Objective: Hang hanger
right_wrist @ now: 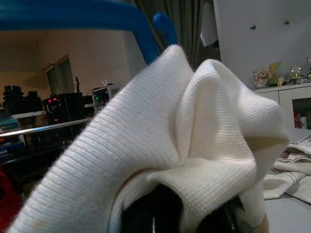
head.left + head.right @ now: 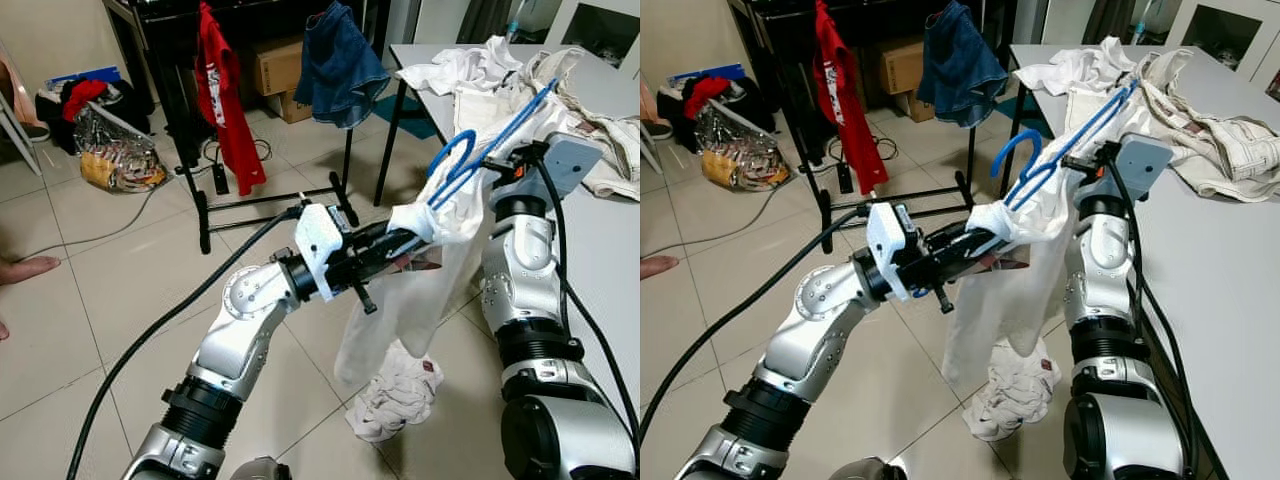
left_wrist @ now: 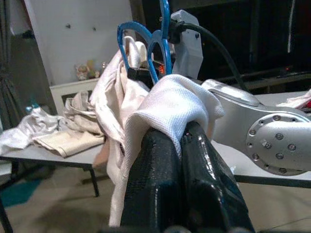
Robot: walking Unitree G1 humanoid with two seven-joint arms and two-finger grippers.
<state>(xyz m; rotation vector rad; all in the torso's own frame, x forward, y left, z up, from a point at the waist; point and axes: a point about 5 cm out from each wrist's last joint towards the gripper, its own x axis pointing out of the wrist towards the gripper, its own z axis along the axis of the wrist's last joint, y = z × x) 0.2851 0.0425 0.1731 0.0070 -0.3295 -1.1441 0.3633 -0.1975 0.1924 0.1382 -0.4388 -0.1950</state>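
Left pincer (image 2: 420,235) grips white shirt (image 2: 400,310) beneath blue hanger (image 2: 480,150); right pincer's state unclear.

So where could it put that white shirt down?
Bare grey table lies beside the right arm, below the heap of cream clothes. Open floor tiles lie left of the left gripper. The rack side is crowded.

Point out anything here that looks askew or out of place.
The white shirt sits badly on the blue hanger: it is bunched at the top where the left end effector pinches it, and its lower end hangs free above the floor. More clothes lie crumpled on the table.
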